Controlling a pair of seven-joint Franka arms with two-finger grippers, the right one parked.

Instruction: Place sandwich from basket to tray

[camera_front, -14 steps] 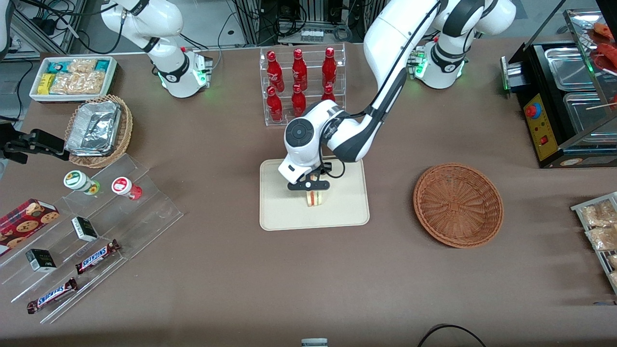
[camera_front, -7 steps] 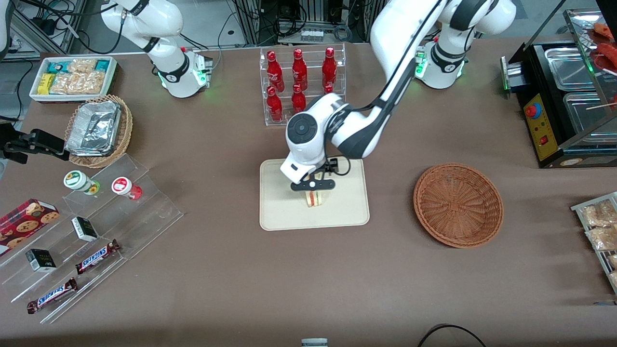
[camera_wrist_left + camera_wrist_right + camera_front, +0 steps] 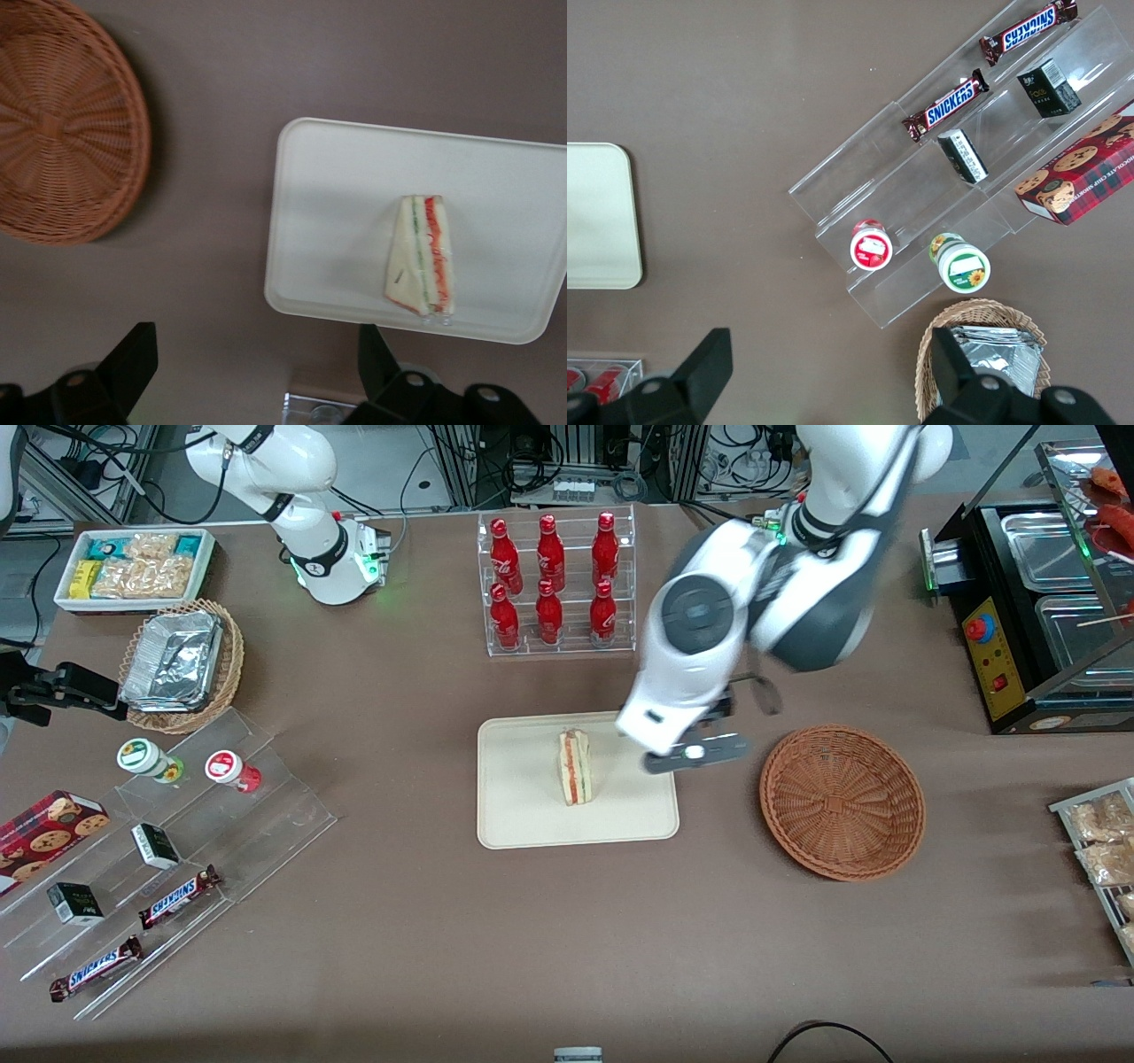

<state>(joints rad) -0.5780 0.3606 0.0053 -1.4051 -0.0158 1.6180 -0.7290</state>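
Sandwich (image 3: 575, 766) sits on its edge on the tray (image 3: 523, 815), filling stripes (red and green) facing up, nothing touching it. Gripper (image 3: 696, 753) hangs above the table between tray and basket (image 3: 842, 802), high over the tray's rim, fingers (image 3: 133, 359) spread wide and holding nothing. Basket holds nothing, well apart from the tray.

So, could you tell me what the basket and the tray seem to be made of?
The basket looks like woven wicker, reddish-brown, with radial ribs showing. The tray appears to be matte cream plastic, smooth, with a low moulded rim; it holds the sandwich. The gripper hangs open above the table between tray and basket.
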